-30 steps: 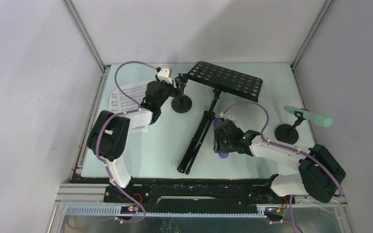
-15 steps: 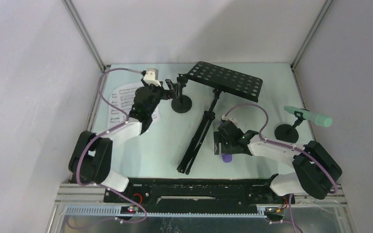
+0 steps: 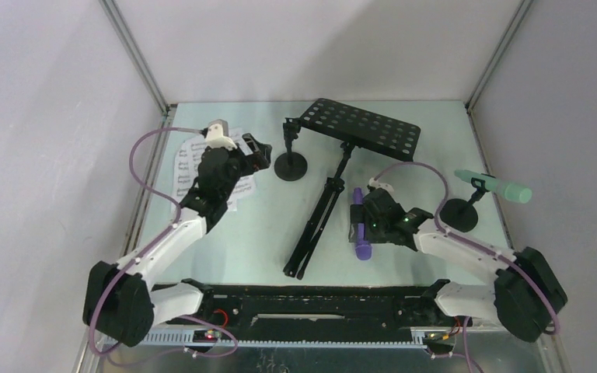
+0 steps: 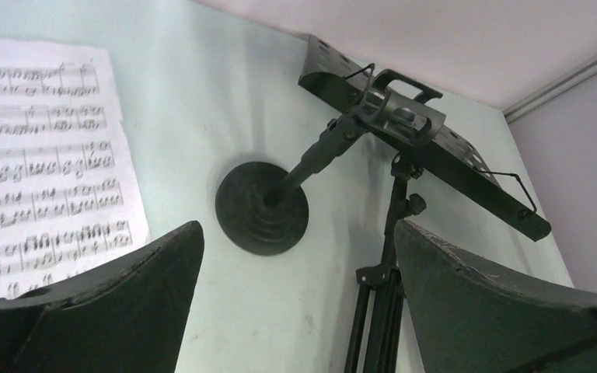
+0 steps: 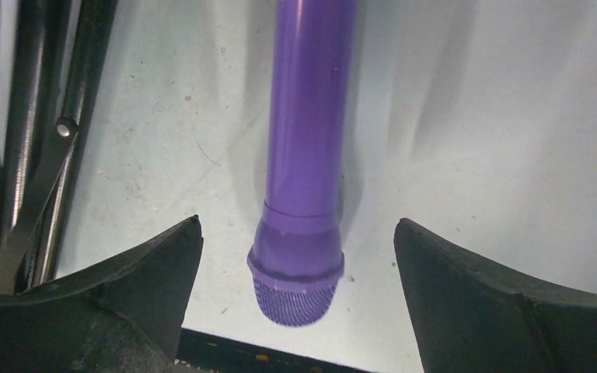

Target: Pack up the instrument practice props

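1. Top external view showed the music rack apparently lying tipped on the table, though the angle left that unsure. Its perforated plate was toward the far edge and its folded legs pointed back toward the arm bases.
2. The left gripper was spread wide and held nothing. It hung over the right edge of the sheet-music pages, which lay flat at the far left of the table.
3. Just beyond those open fingers, the empty mic holder stood on its round base. Its clip reached up near the left end of the rack's plate.
4. The right gripper was also spread wide and held nothing. The purple microphone lay flat on the table between its fingers (touching neither in the wrist view). The mesh head pointed toward the arm bases, and the rack's legs lay just to its left.
5. The mint-green microphone sat slanted in the clip of the second mic holder. This stood near the right edge of the table, apart from both grippers.
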`<state>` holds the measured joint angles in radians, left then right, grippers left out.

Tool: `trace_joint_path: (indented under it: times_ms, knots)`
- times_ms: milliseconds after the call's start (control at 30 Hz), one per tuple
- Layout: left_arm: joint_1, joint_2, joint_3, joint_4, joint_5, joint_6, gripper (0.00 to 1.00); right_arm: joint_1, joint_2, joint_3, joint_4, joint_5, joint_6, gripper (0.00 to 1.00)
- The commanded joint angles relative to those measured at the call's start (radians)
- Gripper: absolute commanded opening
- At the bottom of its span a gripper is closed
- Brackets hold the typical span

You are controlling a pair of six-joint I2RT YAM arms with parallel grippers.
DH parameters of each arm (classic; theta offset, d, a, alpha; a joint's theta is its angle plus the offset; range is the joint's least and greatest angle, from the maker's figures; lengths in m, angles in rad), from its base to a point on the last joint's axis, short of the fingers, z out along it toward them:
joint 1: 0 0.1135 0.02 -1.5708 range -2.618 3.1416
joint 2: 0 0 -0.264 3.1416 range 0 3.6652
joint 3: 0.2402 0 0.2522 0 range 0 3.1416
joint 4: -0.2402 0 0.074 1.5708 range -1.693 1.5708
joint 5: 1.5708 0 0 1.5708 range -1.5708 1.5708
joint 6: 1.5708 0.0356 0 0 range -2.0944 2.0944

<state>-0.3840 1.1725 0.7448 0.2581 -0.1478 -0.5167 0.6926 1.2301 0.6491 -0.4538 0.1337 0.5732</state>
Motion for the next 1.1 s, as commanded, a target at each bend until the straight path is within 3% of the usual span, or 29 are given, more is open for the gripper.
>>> trace_joint_path:
  times_ms: [0, 167, 367, 600, 767, 933, 1067]
  knots:
    - [-0.003, -0.103, 0.041, -0.236, -0.032, -0.082, 1.00, -0.038, -0.108, 0.055, -0.116, 0.036, -0.020, 1.00]
    - [0.000, -0.237, -0.002, -0.295, -0.027, -0.096, 1.00, -0.067, -0.200, 0.157, -0.246, 0.065, -0.041, 1.00]
    - [0.001, -0.357, -0.005, -0.389, 0.033, -0.041, 1.00, -0.133, -0.232, 0.465, -0.453, 0.134, -0.176, 1.00]
    - [0.001, -0.409, -0.005, -0.487, 0.059, -0.015, 1.00, -0.270, -0.085, 0.813, -0.675, 0.294, -0.294, 1.00]
    - [0.000, -0.409, -0.012, -0.487, 0.098, -0.031, 1.00, -0.361, -0.028, 0.928, -0.721, 0.333, -0.454, 1.00]
    - [0.001, -0.379, -0.001, -0.477, 0.137, -0.043, 1.00, -0.385, 0.133, 1.115, -0.865, 0.418, -0.651, 0.99]
    - [0.000, -0.346, 0.018, -0.496, 0.196, -0.042, 1.00, -0.440, 0.193, 1.120, -0.882, 0.424, -0.762, 1.00]
